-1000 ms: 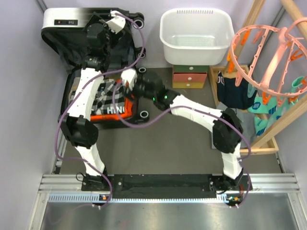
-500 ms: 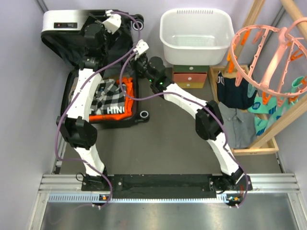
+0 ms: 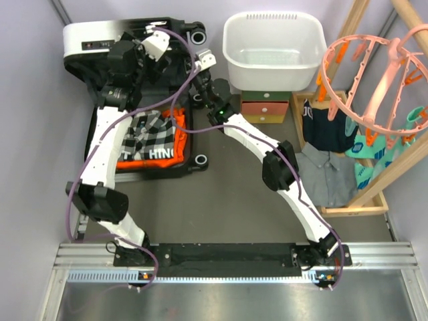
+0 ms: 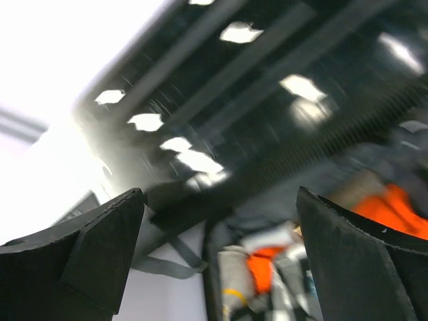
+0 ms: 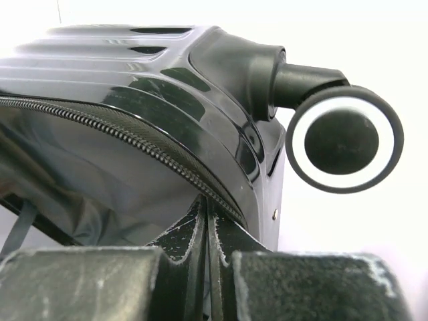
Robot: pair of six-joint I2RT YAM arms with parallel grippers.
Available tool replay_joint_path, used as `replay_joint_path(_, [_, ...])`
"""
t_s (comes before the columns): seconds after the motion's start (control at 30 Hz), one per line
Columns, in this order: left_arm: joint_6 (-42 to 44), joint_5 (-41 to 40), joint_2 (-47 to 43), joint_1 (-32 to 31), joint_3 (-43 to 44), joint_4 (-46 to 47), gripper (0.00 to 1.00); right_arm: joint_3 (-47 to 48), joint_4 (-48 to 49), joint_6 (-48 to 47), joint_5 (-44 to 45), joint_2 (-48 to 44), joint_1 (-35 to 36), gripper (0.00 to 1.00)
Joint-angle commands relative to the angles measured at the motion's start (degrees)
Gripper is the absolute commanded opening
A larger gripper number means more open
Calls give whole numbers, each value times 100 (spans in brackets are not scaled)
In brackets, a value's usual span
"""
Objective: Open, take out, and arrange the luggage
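Note:
The luggage (image 3: 93, 41) lies open at the back left, its ribbed lid tilted up against the wall. A black-and-white checked garment (image 3: 144, 130) and an orange one (image 3: 157, 157) fill the lower half. My right gripper (image 3: 199, 57) is shut with the lid's thin edge between the fingers. In the right wrist view its gripper tips (image 5: 208, 208) pinch the lid's zipper edge (image 5: 134, 144), just below a wheel (image 5: 344, 138). My left gripper (image 3: 160, 53) hovers wide open in front of the lid. The blurred left wrist view shows this gripper (image 4: 221, 247) empty, with the lining and clothes beyond it.
A white laundry basket (image 3: 271, 50) stands at the back centre on a small green-and-orange drawer box (image 3: 264, 107). On the right, a wooden rack (image 3: 364, 210) holds an orange peg hanger (image 3: 374, 73) and hanging clothes. A grey shirt (image 3: 324, 174) lies below it.
My right arm left the clothes in the lower half, swung back to the lid's edge by the wheel, and its gripper shut. The lid now stands more upright. The left gripper stayed open.

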Motion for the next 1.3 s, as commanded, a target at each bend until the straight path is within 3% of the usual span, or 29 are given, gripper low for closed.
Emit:
replay_joint_path(0.0, [-354,1450,-922,12,-565,-1388,99,397,505,62,11,-200,-166,0])
replay_joint_path(0.1, [-424,1978,-1388,12,-847,-1678,99,318,470,-52,19,-271,-175,0])
replay_joint_path(0.13, [-442,2171,-1537,12,-847,-1793,95,213,470,-79,19,-288,-166,0])
replay_joint_path(0.2, [-373,2409,-1626,29,-777,-2117,73,107,487,-131,28,-376,-166,0])
replay_joint_path(0.23, [-329,2575,-1653,38,-777,-2197,48,55,479,-140,28,-394,-166,0])
replay_joint_path(0.27, [-250,2577,-1627,47,-821,-2242,38,37,470,-140,2,-411,-166,0])
replay_joint_path(0.3, [-179,2455,-1592,47,-882,-2190,29,-7,470,-132,-7,-464,-166,0])
replay_joint_path(0.33, [-179,1932,-1426,56,-917,-1963,11,-112,487,-132,-33,-508,-166,0])
replay_joint_path(0.4, [-92,1262,-1118,82,-787,-1725,0,-262,513,-166,-139,-648,-166,0])
replay_joint_path(0.47, [-82,498,-574,152,-437,-1382,0,-403,505,-210,-139,-719,-166,0])
replay_joint_path(0.57, [-82,-31,7,266,-23,-751,0,-473,417,-289,-235,-789,-166,0])
replay_joint_path(0.8, [-266,-586,780,302,725,780,0,-1052,391,-404,-464,-1219,-157,0])
replay_joint_path(0.93, [-153,-825,1194,310,1304,1457,0,-2069,268,-684,-806,-1781,-61,1])
replay_joint_path(0.97, [-135,-816,1299,328,1445,1510,0,-2264,215,-885,-833,-2018,-26,13])
replay_joint_path(1.03, [-144,-842,1668,363,1935,1625,0,-2929,-21,-1097,-990,-2335,45,25])
replay_joint_path(1.07, [-144,-860,1809,407,2113,1651,0,-3195,-92,-1290,-1105,-2693,123,37])
replay_joint_path(1.23, [-30,-947,2715,539,3089,1905,0,-4779,-1144,-1853,-2454,-3758,422,66])
replay_joint_path(1.27, [-3,-948,2767,583,3081,1967,0,-4867,-1931,-1933,-2607,-3865,484,88])
